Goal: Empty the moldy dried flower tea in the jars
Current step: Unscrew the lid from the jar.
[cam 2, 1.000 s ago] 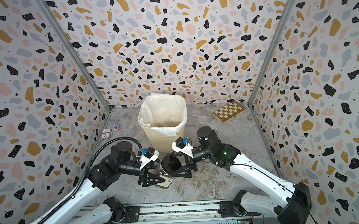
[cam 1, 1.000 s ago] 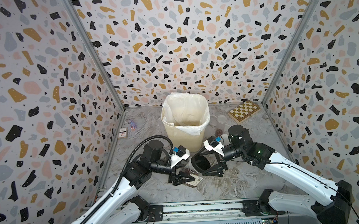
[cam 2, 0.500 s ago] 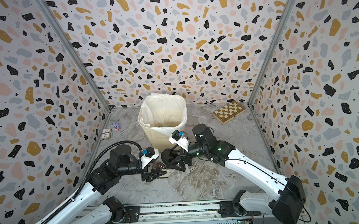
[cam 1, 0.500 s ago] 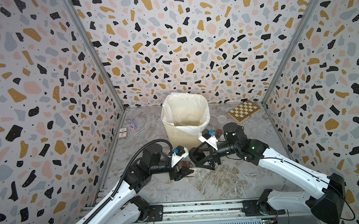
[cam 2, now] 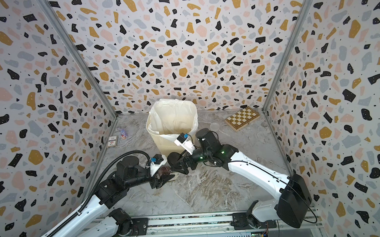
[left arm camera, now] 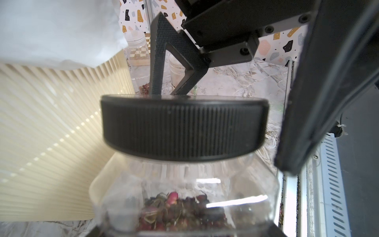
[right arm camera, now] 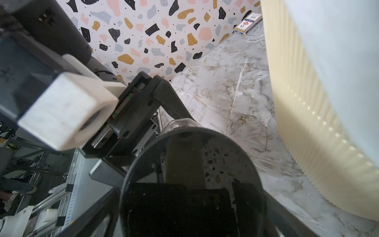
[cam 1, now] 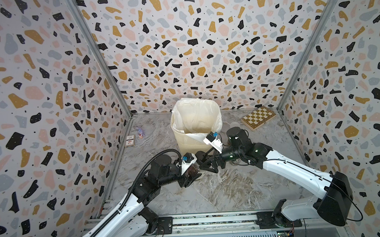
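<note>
Currently my left gripper (cam 1: 191,175) is clamped on the squat clear jar (left arm camera: 184,184), gripping it near its base, with the lid end pointing away from the gripper.

Finding: the moldy dried flower tea (left arm camera: 180,209), dark reddish-brown buds and bits, lies in a shallow heap inside the jar, at the end nearest my left gripper. The wide black ribbed lid (left arm camera: 184,127) is on the jar.

My right gripper (cam 1: 205,162) is spread wide and straddles that lid. One knurled finger (left arm camera: 158,61) reaches to the lid's far edge. The other passes the opposite side, and the left wrist view shows a thin gap there. It grasps nothing. Whether the far finger touches the lid I cannot tell.

Just beside both grippers stands the cream ribbed bin (cam 1: 191,143), lined with a white bag (cam 1: 195,114). Beyond my right gripper, the left wrist view shows a tall clear jar (left arm camera: 137,44) and a second clear jar (left arm camera: 176,69), the latter partly hidden by my finger.

Farther out past the right arm, a chessboard (cam 1: 258,120) lies on the marble floor (cam 1: 231,187). Well out past my left gripper, by the wall, lie a small card box (cam 1: 130,140) and a small toy figure (cam 1: 140,132).
</note>
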Robot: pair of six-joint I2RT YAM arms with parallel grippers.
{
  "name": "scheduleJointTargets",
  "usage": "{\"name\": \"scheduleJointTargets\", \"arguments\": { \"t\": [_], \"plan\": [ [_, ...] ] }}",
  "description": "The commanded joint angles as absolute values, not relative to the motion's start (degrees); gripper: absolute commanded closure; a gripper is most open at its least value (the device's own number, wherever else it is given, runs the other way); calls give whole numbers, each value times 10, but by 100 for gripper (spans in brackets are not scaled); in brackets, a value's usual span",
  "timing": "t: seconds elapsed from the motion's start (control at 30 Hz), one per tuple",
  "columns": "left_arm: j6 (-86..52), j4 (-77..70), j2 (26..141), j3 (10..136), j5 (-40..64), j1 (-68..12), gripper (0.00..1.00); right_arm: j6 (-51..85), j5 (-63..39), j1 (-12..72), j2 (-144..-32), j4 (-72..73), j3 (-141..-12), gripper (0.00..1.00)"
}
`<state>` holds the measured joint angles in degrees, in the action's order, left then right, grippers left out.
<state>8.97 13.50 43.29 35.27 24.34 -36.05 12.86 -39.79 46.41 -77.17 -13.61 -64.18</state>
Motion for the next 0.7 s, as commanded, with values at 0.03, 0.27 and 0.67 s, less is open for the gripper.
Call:
{"name": "scheduleJointTargets", "arguments": {
  "t": [0.03, 0.27, 0.67],
  "plan": [
    [86, 108, 427, 347, 219, -358, 46, 145, -389, 468, -774, -142, -681, 1],
    [83, 88, 422, 341, 213, -358, 46, 169, -385, 469, -793, -135, -694, 1],
    [79, 100, 413, 350, 293, -358, 46, 97, -401, 469, -784, -157, -681, 25]
  ]
}}
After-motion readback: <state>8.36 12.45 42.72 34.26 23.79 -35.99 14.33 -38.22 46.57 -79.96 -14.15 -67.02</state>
